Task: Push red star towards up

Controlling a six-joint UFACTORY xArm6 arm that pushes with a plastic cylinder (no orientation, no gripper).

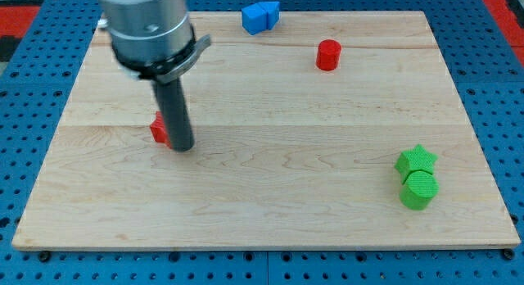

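Observation:
The red star (158, 129) lies on the wooden board (270, 195) at the view's left, mostly hidden behind the dark rod; only its left part shows. My tip (182, 147) rests on the board just to the right of and slightly below the star, touching or nearly touching it.
A red cylinder (328, 55) stands at the view's upper right of centre. Two blue blocks (259, 15) sit together at the board's top edge. A green star (417, 160) and a green cylinder (419, 190) sit touching at the right. The arm's grey body (147, 27) hangs over the upper left.

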